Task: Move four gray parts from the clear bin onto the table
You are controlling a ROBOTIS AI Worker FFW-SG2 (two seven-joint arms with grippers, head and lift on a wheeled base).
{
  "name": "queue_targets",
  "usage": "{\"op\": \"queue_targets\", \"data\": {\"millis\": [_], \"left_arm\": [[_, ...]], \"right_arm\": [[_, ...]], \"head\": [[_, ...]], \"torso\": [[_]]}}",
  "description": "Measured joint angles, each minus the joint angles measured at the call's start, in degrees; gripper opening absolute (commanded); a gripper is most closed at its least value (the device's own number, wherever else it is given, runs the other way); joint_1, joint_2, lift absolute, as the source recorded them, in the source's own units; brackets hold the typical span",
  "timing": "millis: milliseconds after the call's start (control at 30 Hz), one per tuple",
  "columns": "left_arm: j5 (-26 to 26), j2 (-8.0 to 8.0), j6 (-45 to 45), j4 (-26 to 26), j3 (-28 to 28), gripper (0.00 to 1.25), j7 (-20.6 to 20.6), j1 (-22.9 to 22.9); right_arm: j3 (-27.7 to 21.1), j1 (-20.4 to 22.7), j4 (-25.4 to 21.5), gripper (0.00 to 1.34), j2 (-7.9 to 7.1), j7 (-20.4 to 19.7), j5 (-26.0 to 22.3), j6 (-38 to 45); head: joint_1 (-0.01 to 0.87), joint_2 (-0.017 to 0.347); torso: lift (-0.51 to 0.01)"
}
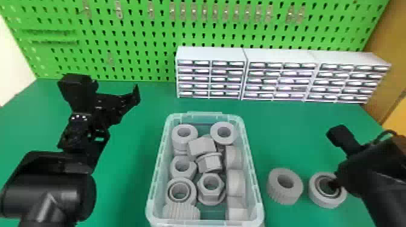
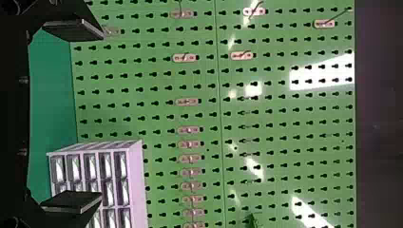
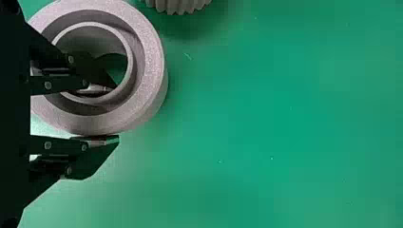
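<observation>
- Green pegboard [image 1: 136,48] is set behind a green table [image 1: 130,181], with white drawer cabinets [image 1: 210,74] lined up against its lower part.
- Metal hooks [image 1: 119,10] are mounted along the board.
- At the middle of the table, the clear bin [image 1: 156,181] is filled with gray parts, among them a flanged hex nut [image 1: 201,197] and a double-walled ring [image 1: 169,191], both near its front end.
- To the bin's right, a ridged gray ring [image 1: 276,191] is laid on the table, hole upward.
- Just beside it, farther right, a gray bearing-shaped ring [image 1: 327,201] is rested flat on the table; its wall is straddled by the right gripper [image 1: 337,181], one finger placed inside the hole, the other against the outside.
- Left of the bin, the left gripper [image 1: 117,90] is held above the table, its jaws spread wide, with nothing gripped.
</observation>
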Motion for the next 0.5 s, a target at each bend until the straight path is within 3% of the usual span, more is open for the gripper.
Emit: {"op": "queue_targets", "data": {"millis": [500], "left_arm": [[0.0,-0.01,0.0,0.0,0.0,1.15,0.0,0.0]], "right_arm": [[2.3,-0.7,0.0,0.78,-0.06,0.0,2.2,0.1]], "head": [[0.686,0.026]], "torso": [[-0.050]]}}
